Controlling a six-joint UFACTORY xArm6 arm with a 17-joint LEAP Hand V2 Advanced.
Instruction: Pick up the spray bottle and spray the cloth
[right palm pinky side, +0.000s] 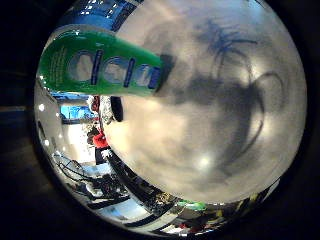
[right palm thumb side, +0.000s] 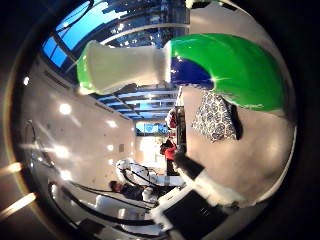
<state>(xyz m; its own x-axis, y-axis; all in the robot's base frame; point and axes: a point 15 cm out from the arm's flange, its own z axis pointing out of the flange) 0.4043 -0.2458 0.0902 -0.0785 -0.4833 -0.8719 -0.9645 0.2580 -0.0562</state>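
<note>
Bottle (right palm thumb side: 230, 70) stands on the table (right palm pinky side: 220, 130), close to the palm: it fills much of the thumb-side view. Left to right in that view: white spray head (right palm thumb side: 120, 66), then a blue band at the neck, then the green body. The little-finger-side view shows the same green body with a printed label, with its shadow falling across the tabletop beside it.

Cloth (right palm thumb side: 215, 116): patterned, bunched up in a heap on the table just beside the bottle, on the far side from the palm. Cannot tell whether the two touch.

Handling, my read:
- Plastic body, glossy with a highlight, so probably slick. The wall should be stiff, with slight give under squeeze.
- Weight depends on fill level, which can't be seen. Assume moderate.
- Tall shape with a small base, so likely to tip if nudged at the head end.
- Best hold: wrap around the narrow neck just below the head, where the trigger is reachable. The wide body looks too broad for a secure wrap.
- Trigger itself is not clearly visible from here.

Hand (right palm thumb side: 202, 182): only a white and black part shows at the edge of the thumb-side view, and it is not on the bottle. Cannot tell how far the fingers are spread. No contact with the bottle is visible, and nothing appears to be held.
</note>
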